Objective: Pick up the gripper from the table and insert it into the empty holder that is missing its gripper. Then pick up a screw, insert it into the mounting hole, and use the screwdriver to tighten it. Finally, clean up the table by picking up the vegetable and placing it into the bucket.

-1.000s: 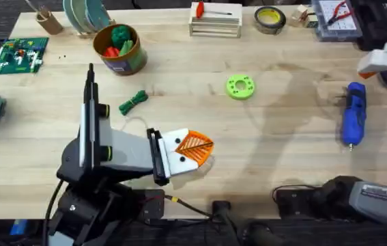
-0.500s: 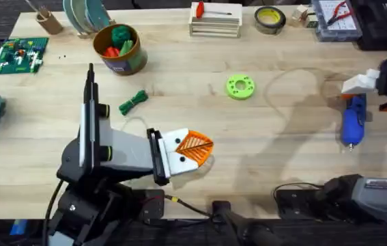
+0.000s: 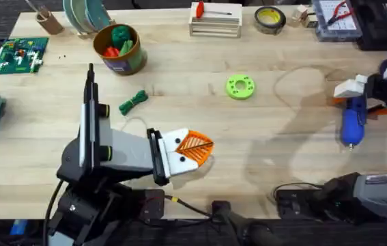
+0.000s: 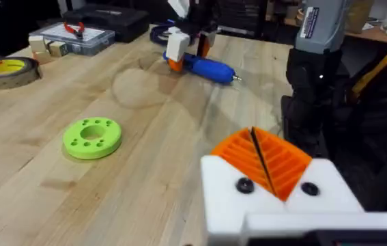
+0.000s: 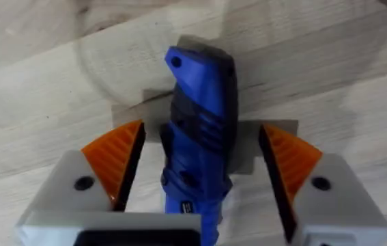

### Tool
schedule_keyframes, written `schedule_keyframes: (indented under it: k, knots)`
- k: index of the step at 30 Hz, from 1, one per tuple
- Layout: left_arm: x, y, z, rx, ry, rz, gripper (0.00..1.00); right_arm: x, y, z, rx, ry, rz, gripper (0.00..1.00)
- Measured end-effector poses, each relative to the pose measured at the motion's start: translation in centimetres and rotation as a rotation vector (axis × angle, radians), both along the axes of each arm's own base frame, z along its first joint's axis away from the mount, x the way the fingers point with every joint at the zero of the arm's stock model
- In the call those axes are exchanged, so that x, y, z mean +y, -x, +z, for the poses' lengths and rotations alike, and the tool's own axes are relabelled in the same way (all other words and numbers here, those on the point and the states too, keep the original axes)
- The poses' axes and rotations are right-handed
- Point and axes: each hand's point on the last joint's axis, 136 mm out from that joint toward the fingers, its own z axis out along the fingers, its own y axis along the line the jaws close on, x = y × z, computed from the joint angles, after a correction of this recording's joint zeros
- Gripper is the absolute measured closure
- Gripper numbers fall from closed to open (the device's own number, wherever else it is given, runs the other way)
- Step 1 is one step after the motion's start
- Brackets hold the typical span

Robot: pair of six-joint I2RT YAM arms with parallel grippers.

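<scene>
We see a pale wooden table (image 3: 261, 164) with visible grain, its far edge lined with clutter and a dim room with dark equipment behind it. Along that edge stand a yellow tape roll (image 3: 270, 18), a white rack (image 3: 215, 26) with a red-handled tool (image 3: 210, 9) on top, a clear parts box (image 3: 340, 20) and a green circuit board (image 3: 20, 55). The bucket (image 3: 118, 49) sits near the far left with green and red toys inside. The vegetable (image 3: 133, 102) lies loose on the wood, nearer than the bucket, and a bright green ring disc (image 3: 240, 87) rests near the middle.

The screwdriver (image 3: 352, 118) lies flat at the right side. The right gripper (image 5: 203, 167) is spread wide astride its blue body, the orange pads clear of it on both sides as far as we can judge, with nothing held. Its arm covers part of the tool from overhead.

The left gripper (image 3: 192, 149) rests low at the near middle, its orange pads pressed together, empty
</scene>
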Motion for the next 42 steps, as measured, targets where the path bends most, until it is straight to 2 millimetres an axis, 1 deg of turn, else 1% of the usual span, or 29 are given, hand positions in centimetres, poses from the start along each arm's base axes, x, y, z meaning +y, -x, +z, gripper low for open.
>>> schedule_keyframes:
  k: [1,3,6,9,11,12,13,22,24,26,30,36,42]
  knots:
    - [0.0,0.0,0.0,0.0,0.0,0.0,0.997,0.0,0.0,0.0,0.002,0.001,0.0,0.01]
    - [0.0,0.0,0.0,0.0,0.0,0.0,0.997,-0.1,0.1,0.0,0.006,0.008,0.003,0.093]
    - [0.0,0.0,0.0,0.0,0.0,0.0,0.997,-0.3,0.2,-0.1,0.012,0.014,0.001,0.36]
    - [0.0,0.0,0.0,0.0,0.0,0.0,0.997,-0.5,0.3,-0.1,0.014,0.021,0.002,0.598]
    - [0.0,0.0,0.0,0.0,0.0,0.0,0.997,-0.4,0.2,-0.2,0.014,0.018,0.004,0.851]
    - [0.0,0.0,0.0,0.0,0.0,0.0,0.997,-0.4,0.2,-0.3,0.016,0.016,0.006,0.955]
    - [0.0,0.0,0.0,0.0,0.0,0.0,0.997,-0.4,0.2,-0.4,0.015,0.014,0.004,0.982]
    - [0.0,0.0,0.0,0.0,0.0,0.0,0.997,-0.4,0.1,-0.1,0.006,0.011,-0.012,0.981]
    - [0.0,0.0,0.0,0.0,0.0,0.0,0.997,-0.1,-0.1,0.3,-0.011,-0.003,-0.023,0.981]
    - [0.0,0.0,0.0,0.0,0.0,0.0,0.997,0.2,-0.5,1.2,-0.048,-0.008,-0.034,0.982]
    - [0.0,0.0,0.0,0.0,0.0,0.0,0.997,0.7,-1.4,4.6,-0.165,0.0,-0.046,0.984]
    - [0.0,0.0,0.0,0.0,0.0,0.0,0.997,1.9,-1.5,11.7,-0.367,0.072,-0.065,0.986]
    - [0.0,0.0,0.0,0.0,0.0,0.0,0.997,5.0,-0.6,19.0,-0.577,0.17,-0.001,0.988]
